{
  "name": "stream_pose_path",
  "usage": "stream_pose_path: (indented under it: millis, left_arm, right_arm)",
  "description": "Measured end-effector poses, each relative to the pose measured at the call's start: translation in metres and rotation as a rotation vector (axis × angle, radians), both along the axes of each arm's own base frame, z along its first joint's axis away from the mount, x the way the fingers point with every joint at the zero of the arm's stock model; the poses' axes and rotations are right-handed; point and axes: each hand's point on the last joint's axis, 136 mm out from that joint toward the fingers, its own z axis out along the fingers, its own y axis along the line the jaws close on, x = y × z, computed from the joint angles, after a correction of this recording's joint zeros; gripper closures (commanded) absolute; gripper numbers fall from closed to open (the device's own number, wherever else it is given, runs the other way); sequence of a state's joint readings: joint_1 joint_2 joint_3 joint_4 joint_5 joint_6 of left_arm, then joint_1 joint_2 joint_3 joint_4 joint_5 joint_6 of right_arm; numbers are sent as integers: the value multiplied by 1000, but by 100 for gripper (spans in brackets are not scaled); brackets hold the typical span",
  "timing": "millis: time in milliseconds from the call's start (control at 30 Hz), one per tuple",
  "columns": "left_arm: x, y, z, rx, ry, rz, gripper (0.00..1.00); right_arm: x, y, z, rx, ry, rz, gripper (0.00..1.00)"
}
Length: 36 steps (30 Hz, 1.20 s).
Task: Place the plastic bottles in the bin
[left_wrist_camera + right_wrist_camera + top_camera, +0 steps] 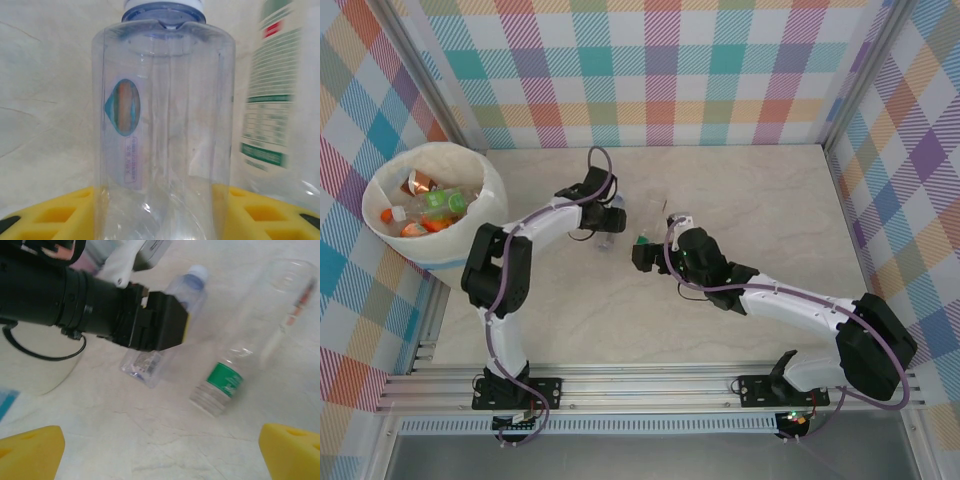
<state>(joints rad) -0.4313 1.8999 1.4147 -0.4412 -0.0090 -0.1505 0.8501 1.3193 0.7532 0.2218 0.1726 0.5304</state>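
Marbled desk (770, 190) between plaid walls: a blue-capped bottle (162, 125) is straddled by the left tool (608, 228), though whether it is pinched yet cannot be told. A green-label bottle (222, 382) lies just beside. The right tool (160, 450) is held spread. Grasping is in hand; a lift to the far-left bin (485, 200) is called for next

Left arm (520, 240) bends at the elbow, left gripper (610, 219) low at mid-table with fingers either side of a bottle (160, 125), contact unclear. Right arm (790, 300) stretches leftward, right gripper (642, 255) spread wide, pointing at the left one.
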Motion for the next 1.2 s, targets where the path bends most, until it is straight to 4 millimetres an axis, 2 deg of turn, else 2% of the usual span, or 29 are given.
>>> stream_pose_path:
  millis: [200,400,533,600,767,867,967,1067,1200]
  left_arm:
    - [-7,9,91,-117,-170,34,45]
    - [-27,41,172,-185,-327,88,44]
    - [-48,70,217,-176,-428,148,44]
    - [-56,92,238,-158,-484,198,44]
    - [-76,163,291,-29,-639,390,43]
    - [-88,202,315,30,-707,508,42]
    - [-97,241,322,88,-730,624,42]
    - [-98,273,318,118,-715,722,42]
    - [-90,301,303,99,-671,812,43]
  right_arm:
    - [-16,28,28,55,-127,206,0]
    - [-33,47,50,60,-276,332,0]
    - [-40,48,63,78,-368,357,0]
    - [-40,48,65,81,-389,357,0]
    - [-39,47,70,84,-417,351,0]
    - [-38,47,71,84,-419,344,0]
    - [-37,47,70,81,-418,342,0]
    - [-38,47,69,77,-417,343,0]
    - [-38,47,69,76,-418,343,0]
